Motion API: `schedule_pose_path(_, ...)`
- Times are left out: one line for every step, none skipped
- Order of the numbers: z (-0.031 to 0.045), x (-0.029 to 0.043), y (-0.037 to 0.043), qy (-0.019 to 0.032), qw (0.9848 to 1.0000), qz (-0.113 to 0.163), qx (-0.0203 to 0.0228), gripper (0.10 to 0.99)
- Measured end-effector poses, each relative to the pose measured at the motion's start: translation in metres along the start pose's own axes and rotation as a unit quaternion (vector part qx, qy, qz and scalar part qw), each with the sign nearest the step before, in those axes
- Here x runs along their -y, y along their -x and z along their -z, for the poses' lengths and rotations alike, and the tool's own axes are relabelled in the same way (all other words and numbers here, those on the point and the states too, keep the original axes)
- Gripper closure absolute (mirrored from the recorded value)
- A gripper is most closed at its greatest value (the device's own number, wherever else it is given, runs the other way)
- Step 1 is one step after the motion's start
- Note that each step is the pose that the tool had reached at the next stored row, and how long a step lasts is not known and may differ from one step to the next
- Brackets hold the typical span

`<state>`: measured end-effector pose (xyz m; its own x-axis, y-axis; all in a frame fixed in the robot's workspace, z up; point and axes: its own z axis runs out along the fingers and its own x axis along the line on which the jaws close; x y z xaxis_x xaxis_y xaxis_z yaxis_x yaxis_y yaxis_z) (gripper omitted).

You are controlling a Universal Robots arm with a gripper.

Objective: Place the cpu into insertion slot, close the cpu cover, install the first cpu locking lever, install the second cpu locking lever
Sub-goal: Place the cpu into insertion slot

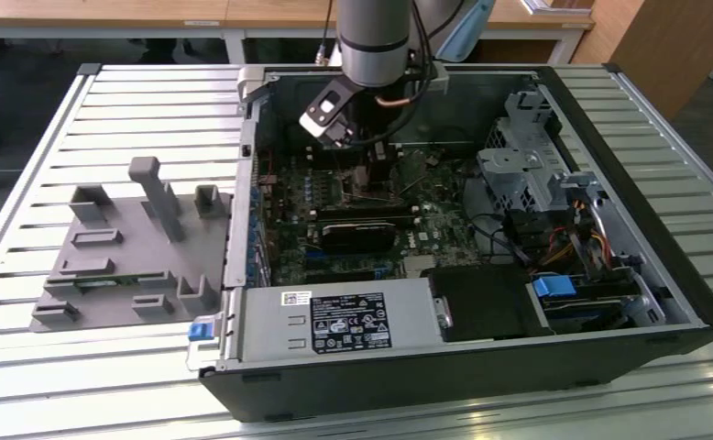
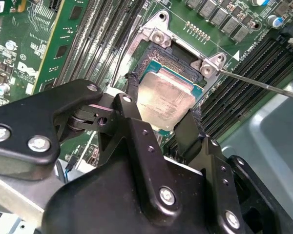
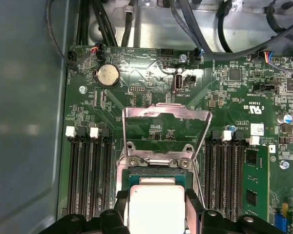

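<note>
You've got the arm (image 1: 375, 37) reaching down into the open computer case (image 1: 664, 289), gripper (image 1: 354, 151) low over the motherboard (image 1: 448, 209), near the black block (image 1: 363, 231). Grey fixture (image 1: 125, 261) sits on the slatted table (image 1: 38, 367), at the exterior view's left of the case.

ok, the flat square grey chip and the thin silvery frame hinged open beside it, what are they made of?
Square grey chip: metal lid, by its dull brushed sheen. Silvery frame: bare sheet metal, probably steel; bright, thin, cut-out centre.
</note>
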<state>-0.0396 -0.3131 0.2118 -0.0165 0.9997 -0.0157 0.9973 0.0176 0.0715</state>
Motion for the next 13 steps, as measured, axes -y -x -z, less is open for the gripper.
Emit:
schedule_pose_path(-0.0006, 0.0001, 0.0000, 0.0000, 1.0000, 0.000, 0.0000, 0.541)
schedule_pose_path(-0.0011, 0.0005, 0.0000, 0.0000, 1.0000, -0.001, 0.0000, 0.541)
schedule_pose_path(-0.0014, 0.0007, 0.0000, 0.0000, 1.0000, -0.001, 0.0001, 0.541)
schedule_pose_path(-0.0019, 0.0007, 0.0000, 0.0000, 1.0000, -0.001, 0.0001, 0.541)
schedule_pose_path(-0.0025, 0.0008, -0.0001, 0.0000, 1.0000, -0.001, 0.0001, 0.541)
schedule_pose_path(-0.0033, 0.0009, -0.0001, 0.0000, 1.0000, -0.001, 0.0001, 0.541)
schedule_pose_path(-0.0043, 0.0010, -0.0001, 0.0000, 1.0000, -0.001, 0.0001, 0.541)
schedule_pose_path(-0.0054, 0.0011, -0.0001, -0.0001, 1.0000, -0.001, 0.0001, 0.541)
schedule_pose_path(-0.0062, 0.0012, -0.0001, -0.0001, 1.0000, -0.001, 0.0001, 0.541)
schedule_pose_path(-0.0070, 0.0013, -0.0001, 0.0000, 1.0000, -0.001, 0.0001, 0.541)
schedule_pose_path(-0.0075, 0.0013, -0.0001, 0.0000, 1.0000, -0.001, 0.0001, 0.541)
schedule_pose_path(-0.0076, 0.0014, -0.0001, -0.0001, 1.0000, -0.001, 0.0002, 0.541)
schedule_pose_path(-0.0080, 0.0014, -0.0001, 0.0000, 1.0000, -0.001, 0.0001, 0.541)
